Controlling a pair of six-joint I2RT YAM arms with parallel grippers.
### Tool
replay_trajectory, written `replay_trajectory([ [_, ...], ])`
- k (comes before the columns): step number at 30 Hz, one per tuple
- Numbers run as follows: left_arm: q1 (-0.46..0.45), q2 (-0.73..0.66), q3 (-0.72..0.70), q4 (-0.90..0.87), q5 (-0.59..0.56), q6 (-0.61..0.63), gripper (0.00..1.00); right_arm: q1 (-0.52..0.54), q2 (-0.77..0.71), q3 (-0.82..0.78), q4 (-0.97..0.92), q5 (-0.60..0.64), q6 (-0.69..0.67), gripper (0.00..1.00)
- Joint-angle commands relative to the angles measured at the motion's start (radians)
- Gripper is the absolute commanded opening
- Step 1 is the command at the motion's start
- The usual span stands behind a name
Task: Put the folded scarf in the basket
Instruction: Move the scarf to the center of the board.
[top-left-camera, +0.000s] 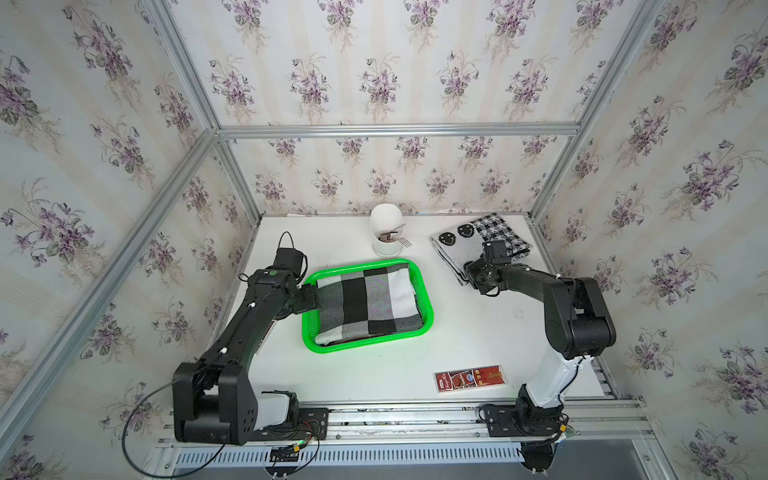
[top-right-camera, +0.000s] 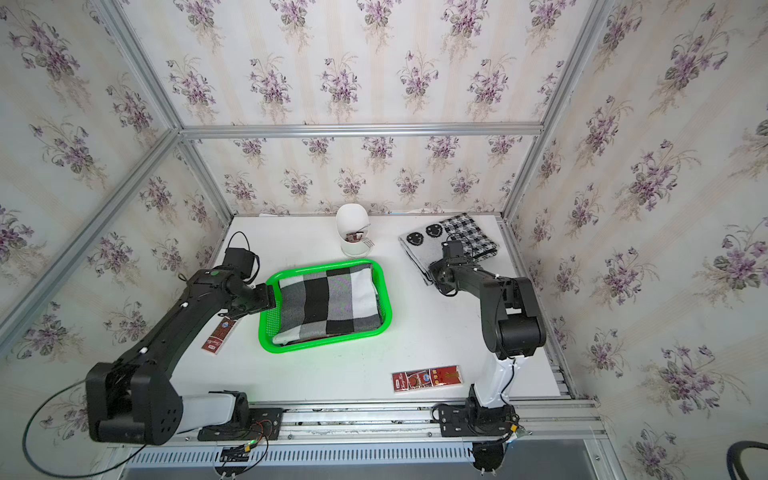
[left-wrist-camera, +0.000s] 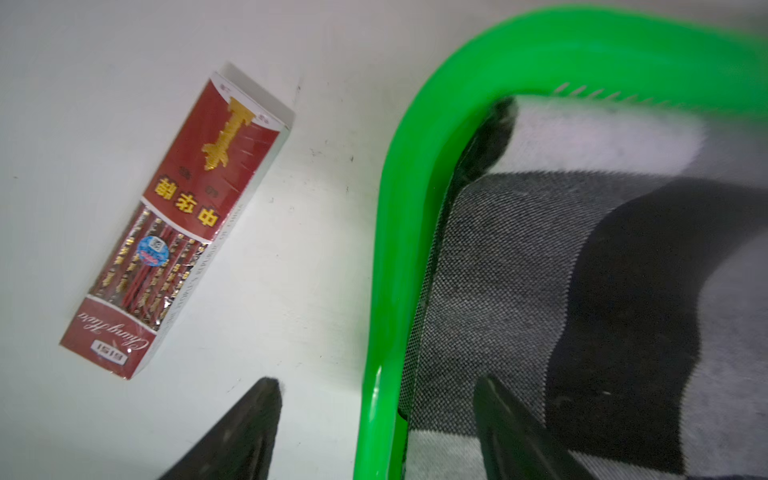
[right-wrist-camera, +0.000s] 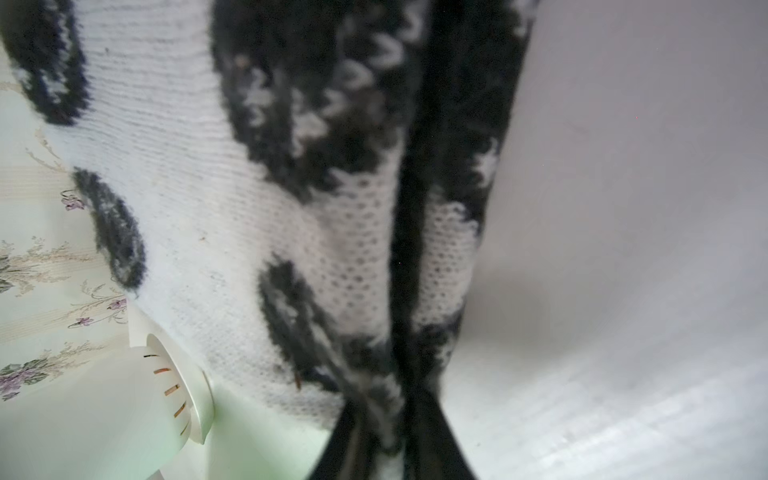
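The checked scarf (top-left-camera: 368, 305) lies folded inside the green basket (top-right-camera: 266, 328), mid-frame in both top views. The left tool (left-wrist-camera: 378, 386) is spread astride the basket's left rim, one finger above the scarf. At upper right, the right tool (right-wrist-camera: 390, 419) pinches the edge of the smiley scarf (top-left-camera: 457, 245) on the counter (top-left-camera: 374, 374).
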Motion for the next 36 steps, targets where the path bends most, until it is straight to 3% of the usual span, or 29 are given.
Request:
replay_trajectory([
  [1, -0.017, -0.103, 0.049, -0.04, -0.021, -0.069, 0.8, 0.006, -0.04, -0.038, -0.002, 0.0, 0.039, 0.0],
  [7, -0.174, -0.22, 0.101, 0.068, 0.157, -0.243, 0.81, 0.059, -0.249, -0.217, -0.011, 0.047, 0.179, 0.0],
  [15, -0.476, -0.069, 0.218, 0.179, 0.181, -0.367, 0.79, 0.203, -0.477, -0.402, -0.14, 0.109, 0.373, 0.0],
  [20, -0.616, 0.029, 0.24, 0.252, 0.169, -0.413, 0.77, 0.269, -0.572, -0.481, -0.154, 0.11, 0.482, 0.0],
  [25, -0.699, 0.083, 0.223, 0.342, 0.161, -0.47, 0.72, 0.368, -0.597, -0.4, -0.296, 0.188, 0.508, 0.0],
  [33, -0.787, 0.197, 0.297, 0.359, 0.136, -0.49, 0.72, 0.461, -0.577, -0.422, -0.235, 0.139, 0.61, 0.0],
  [35, -0.788, 0.202, 0.301, 0.357, 0.138, -0.49, 0.73, 0.462, -0.564, -0.393, -0.266, 0.152, 0.609, 0.07],
  [36, -0.789, 0.202, 0.303, 0.358, 0.139, -0.49, 0.72, 0.464, -0.561, -0.379, -0.277, 0.168, 0.591, 0.17],
])
